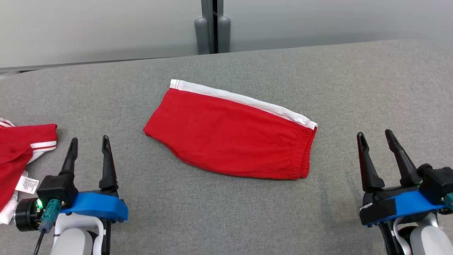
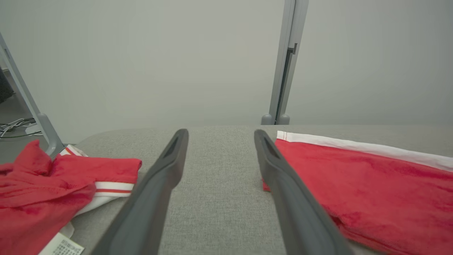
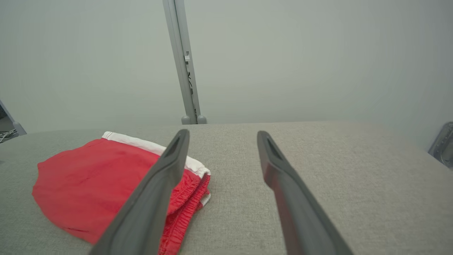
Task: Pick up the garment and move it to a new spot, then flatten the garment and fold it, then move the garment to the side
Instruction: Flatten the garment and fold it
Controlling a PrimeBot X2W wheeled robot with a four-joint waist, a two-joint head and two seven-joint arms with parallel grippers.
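Note:
The garment [image 1: 226, 134], red shorts with a white side stripe and an elastic waistband at the right end, lies folded and flat in the middle of the grey table [image 1: 247, 219]. It also appears at the right in the left wrist view [image 2: 371, 187] and at the left in the right wrist view [image 3: 102, 180]. My left gripper [image 1: 89, 142] rests open near the table's front left, apart from the shorts. At the front right my right gripper [image 1: 375, 135] is open, with nothing between its fingers.
Another red garment [image 1: 17, 152] with white stripes and a label lies crumpled at the table's left edge, also seen in the left wrist view [image 2: 46, 187]. A grey post [image 1: 212, 26] stands behind the table's far edge against a pale wall.

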